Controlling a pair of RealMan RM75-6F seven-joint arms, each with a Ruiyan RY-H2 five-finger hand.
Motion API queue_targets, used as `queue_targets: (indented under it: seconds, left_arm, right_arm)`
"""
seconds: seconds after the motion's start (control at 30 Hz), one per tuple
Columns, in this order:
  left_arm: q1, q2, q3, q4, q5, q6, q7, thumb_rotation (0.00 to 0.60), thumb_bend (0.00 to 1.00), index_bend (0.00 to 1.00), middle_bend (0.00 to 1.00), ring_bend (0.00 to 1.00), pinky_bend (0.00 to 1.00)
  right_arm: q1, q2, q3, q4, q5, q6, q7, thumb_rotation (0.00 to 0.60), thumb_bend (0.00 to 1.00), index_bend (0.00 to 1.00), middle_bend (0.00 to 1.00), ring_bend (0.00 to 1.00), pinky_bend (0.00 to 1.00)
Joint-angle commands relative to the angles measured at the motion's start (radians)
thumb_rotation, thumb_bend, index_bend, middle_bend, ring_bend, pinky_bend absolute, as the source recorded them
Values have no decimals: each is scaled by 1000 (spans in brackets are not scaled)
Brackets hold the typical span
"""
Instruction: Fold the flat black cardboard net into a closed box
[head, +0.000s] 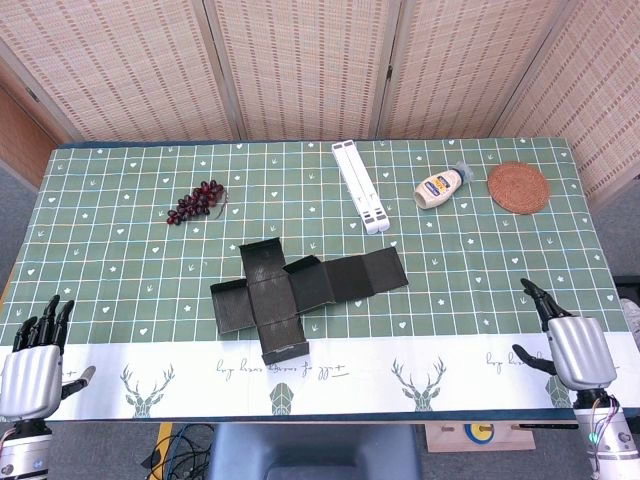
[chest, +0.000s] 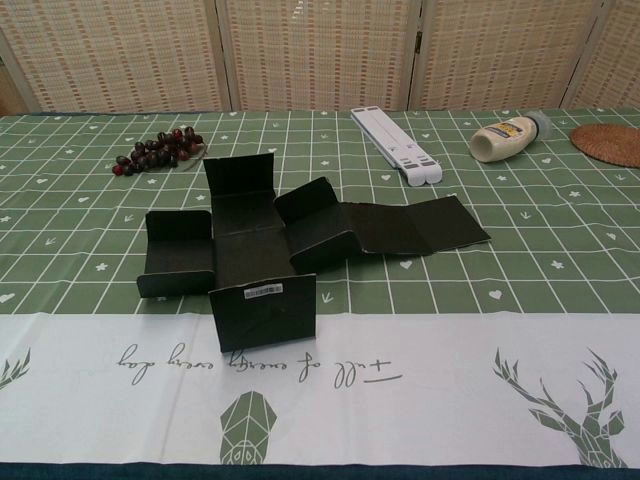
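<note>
While lying unfolded near the middle of the green grid-patterned tablecloth (head: 120, 250), flat black cardboard net (head: 300, 290), cross-shaped, with several flaps already tilted upward along their creases. Longest arm of the net stretched out flat toward the right. Small white label visible on the flap nearest the table's front edge in the chest view (chest: 262, 290).

Beyond the net and to its left, bunch of dark red grapes (head: 198, 201). Directly beyond the net, folded white plastic stand (head: 361, 185), long and narrow, lying at a slight angle. Beyond the net and further right, pale yellow squeeze bottle (head: 440, 187) on its side. Further right again, round woven brown coaster (head: 518, 186).

Well apart from the net, at the front left corner of the table, silver and black left hand (head: 35, 365), fingers apart and pointing away from the robot, holding nothing. Well apart from the net on the other side, at the front right corner, matching right hand (head: 570, 340), fingers likewise spread and empty. Neither hand touching the net. Both hands seen in the head view only.

Behind the table, woven beige folding screen (head: 300, 60).
</note>
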Motion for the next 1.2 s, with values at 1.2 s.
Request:
queue_targets:
  seconds: [1.2]
  left_arm:
    - [19, 24, -30, 16, -6, -24, -25, 600, 0, 65, 10, 168, 126]
  right_arm:
    - [733, -360, 246, 186, 795, -741, -597, 600, 197, 0, 57, 761, 968]
